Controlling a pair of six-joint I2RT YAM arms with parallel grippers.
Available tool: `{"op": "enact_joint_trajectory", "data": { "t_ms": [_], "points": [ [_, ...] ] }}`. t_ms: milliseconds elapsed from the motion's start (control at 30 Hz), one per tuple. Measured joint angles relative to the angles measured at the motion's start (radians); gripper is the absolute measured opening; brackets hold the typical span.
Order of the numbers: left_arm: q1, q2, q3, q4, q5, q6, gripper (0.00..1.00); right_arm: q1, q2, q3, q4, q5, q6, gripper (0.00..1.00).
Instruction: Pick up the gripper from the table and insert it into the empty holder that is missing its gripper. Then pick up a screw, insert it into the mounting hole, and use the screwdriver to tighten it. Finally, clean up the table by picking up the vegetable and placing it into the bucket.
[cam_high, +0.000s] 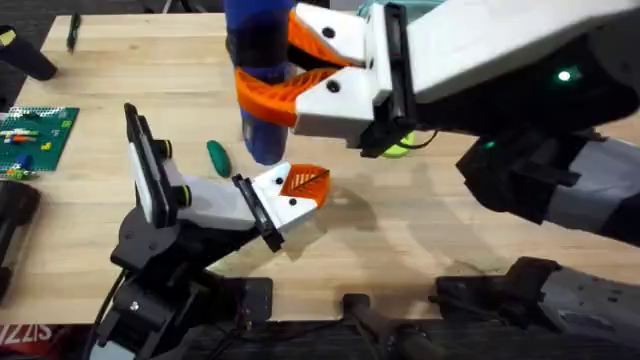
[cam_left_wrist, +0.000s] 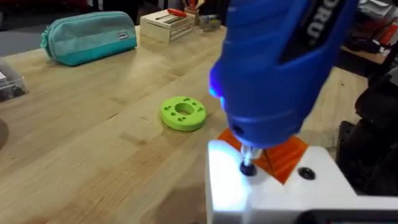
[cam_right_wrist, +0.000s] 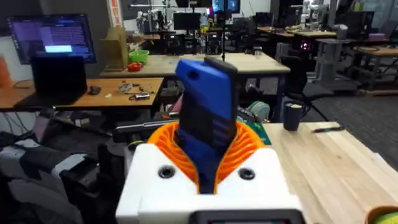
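The screwdriver (cam_high: 258, 75) has a thick bright-blue handle with a darker band; it stands upright, tip down. In the left wrist view its short metal tip (cam_left_wrist: 247, 167) sits on a dark screw head in the white holder (cam_left_wrist: 273, 186), and a blue light glows on the body. The small orange ribbed finger (cam_high: 305, 181) is seated in the holder (cam_high: 275, 195), directly below the right gripper. The dark-green vegetable (cam_high: 217, 156) lies on the table just beside the screwdriver's lower end, on the left-arm side.

The table (cam_high: 420, 240) is pale wood board. A lime-green disc (cam_left_wrist: 183, 113) and a teal pouch (cam_left_wrist: 90, 37) lie beyond the holder. Behind, the room holds desks and monitors.

The right gripper (cam_high: 300, 65) is closed on the screwdriver, its orange ribbed pads (cam_right_wrist: 249, 146) clamping the blue handle from both sides. The left gripper is closed; its wrist view looks down on the holder.
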Motion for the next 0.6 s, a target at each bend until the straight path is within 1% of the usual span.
{"op": "enact_joint_trajectory", "data": {
  "t_ms": [167, 600],
  "points": [
    [0.000, 0.000, 0.000, 0.000, 0.000, 0.000, 0.018, 0.000, 0.000, 0.000, 0.036, 0.000, 0.001, 0.099],
    [0.000, 0.000, 0.000, 0.000, -0.002, 0.000, 0.018, 0.000, 0.000, 0.000, 0.031, 0.000, 0.001, 0.098]
  ]
}}
